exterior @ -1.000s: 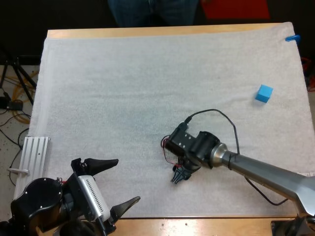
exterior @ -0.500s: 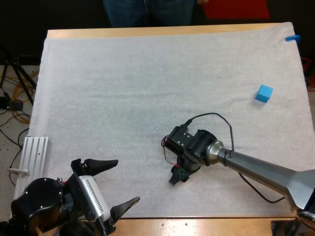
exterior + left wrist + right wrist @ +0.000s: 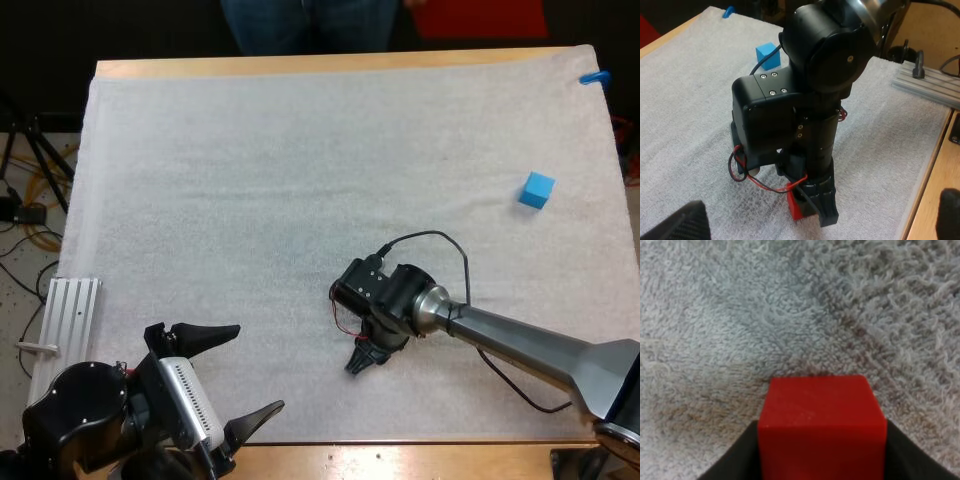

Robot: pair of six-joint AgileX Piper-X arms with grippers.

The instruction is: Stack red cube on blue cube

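red cube [image 3: 822,427]: one item, pinched in the right gripper, low against the mat's pile.

wooden table [image 3: 300,63]: carries everything; its bare far edge lies well beyond the red cube.

white mat [image 3: 250,200]: spread over the table, directly under the red cube.

person's legs [image 3: 300,20]: past the table's far edge, well apart from the red cube.

right gripper [image 3: 362,358]: points down over the red cube; its black fingers [image 3: 735,462] press the cube from both sides.

left gripper [image 3: 245,375]: nearer the camera than the red cube and off to its left, clear of it; jaws spread wide, nothing between them.

blue cube [image 3: 537,189]: alone on the mat, well apart from the red cube, farther away and to its right; seen behind the right arm from the left wrist [image 3: 768,54].
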